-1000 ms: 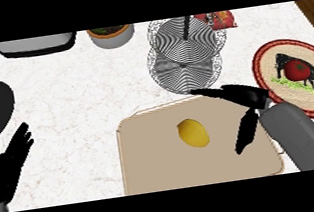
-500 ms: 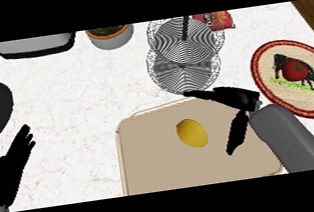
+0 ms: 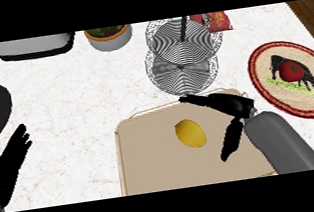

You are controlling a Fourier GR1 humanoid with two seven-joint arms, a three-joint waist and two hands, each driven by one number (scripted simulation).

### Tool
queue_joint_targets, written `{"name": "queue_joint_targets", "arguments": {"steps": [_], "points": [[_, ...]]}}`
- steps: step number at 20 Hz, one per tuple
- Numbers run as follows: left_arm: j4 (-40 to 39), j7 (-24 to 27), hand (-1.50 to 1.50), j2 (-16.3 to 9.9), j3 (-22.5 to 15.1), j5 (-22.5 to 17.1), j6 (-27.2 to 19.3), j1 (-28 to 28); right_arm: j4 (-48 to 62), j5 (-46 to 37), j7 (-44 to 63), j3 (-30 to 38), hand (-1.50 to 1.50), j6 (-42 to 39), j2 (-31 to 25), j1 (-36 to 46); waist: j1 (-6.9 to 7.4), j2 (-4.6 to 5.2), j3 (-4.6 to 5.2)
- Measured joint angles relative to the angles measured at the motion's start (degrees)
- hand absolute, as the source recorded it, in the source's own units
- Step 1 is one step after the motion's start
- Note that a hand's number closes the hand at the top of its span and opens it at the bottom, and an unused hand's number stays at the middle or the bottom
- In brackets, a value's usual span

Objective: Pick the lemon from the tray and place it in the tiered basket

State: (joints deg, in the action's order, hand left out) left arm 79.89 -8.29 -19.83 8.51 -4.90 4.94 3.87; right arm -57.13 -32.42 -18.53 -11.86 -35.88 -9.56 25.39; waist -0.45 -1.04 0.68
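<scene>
I'm on the reach — right robot hand (image 3: 227, 108) spread open, empty, just beside the lemon (image 3: 190, 133) on the tray (image 3: 147, 170) — next I close round it.

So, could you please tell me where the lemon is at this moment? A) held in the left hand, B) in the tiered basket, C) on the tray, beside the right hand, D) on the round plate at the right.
C: the lemon lies on the tan tray, just left of the open right hand, whose fingers have not closed round it.
</scene>
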Motion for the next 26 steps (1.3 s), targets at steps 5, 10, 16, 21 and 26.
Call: {"name": "queue_joint_targets", "arguments": {"steps": [5, 10, 16, 21, 26], "points": [[0.3, -0.5, 0.0, 0.7, 0.0, 0.3, 0.1, -0.3, 1.1, -1.4, -0.8, -0.5, -1.5, 0.5, 1.1, -0.1, -0.08, -0.18, 0.15], [-0.5, 0.1, 0.0, 0.9, 0.4, 1.0, 0.3, -0.2, 0.6, -3.1, -1.8, -2.7, 1.5, 1.2, 3.0, -1.4, 0.08, 0.21, -0.09], [-1.4, -0.2, 0.0, 1.3, 0.9, 1.6, 0.5, -1.4, 3.2, -4.6, -6.9, -1.9, 1.5, 7.4, 5.3, -1.0, 0.32, 0.54, -0.21], [-0.4, -1.4, 0.0, 2.0, 1.2, 2.2, 0.2, -1.6, 3.1, -3.6, -7.6, 0.3, 1.5, 9.9, 6.7, -1.9, 0.43, 0.78, -0.41], [0.4, -1.5, 0.0, 2.2, 1.7, 2.2, 1.0, -0.8, -0.9, -1.5, 0.2, 0.1, 1.5, 13.9, 7.8, -2.0, 0.7, 0.76, -0.57]]}}
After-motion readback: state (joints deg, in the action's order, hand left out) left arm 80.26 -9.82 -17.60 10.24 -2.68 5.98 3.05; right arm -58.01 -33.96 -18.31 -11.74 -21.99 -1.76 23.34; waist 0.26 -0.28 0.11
